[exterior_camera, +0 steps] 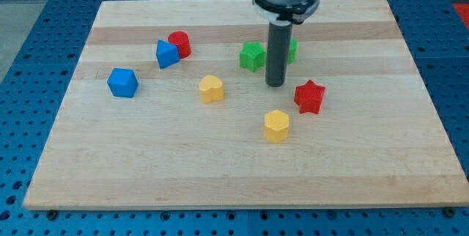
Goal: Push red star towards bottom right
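The red star [309, 96] lies on the wooden board [146, 170], right of the middle. My tip [275, 84] stands just up and to the left of the star, a small gap apart from it. The rod rises from the tip to the arm's head at the view's top. A green star [252, 56] sits just left of the rod. Another green block [292, 50] is partly hidden behind the rod.
A yellow hexagon block [276, 126] lies below and left of the red star. A yellow heart-like block [211, 89] sits at the middle left. A red cylinder [180, 43], a blue wedge-like block [166, 53] and a blue block [122, 83] lie at the left.
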Controlling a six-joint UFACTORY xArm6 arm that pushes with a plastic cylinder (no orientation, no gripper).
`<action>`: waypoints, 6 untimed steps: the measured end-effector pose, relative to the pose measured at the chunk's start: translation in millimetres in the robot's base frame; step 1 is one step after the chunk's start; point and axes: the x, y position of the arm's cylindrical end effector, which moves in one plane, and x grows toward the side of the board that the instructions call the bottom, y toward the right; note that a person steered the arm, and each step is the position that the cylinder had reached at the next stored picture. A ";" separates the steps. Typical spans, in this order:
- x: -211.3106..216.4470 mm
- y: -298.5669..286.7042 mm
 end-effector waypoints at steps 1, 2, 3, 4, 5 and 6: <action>2.9 4.4; 4.2 32.8; 19.1 49.0; 44.8 49.1; 67.7 49.8; 83.6 70.5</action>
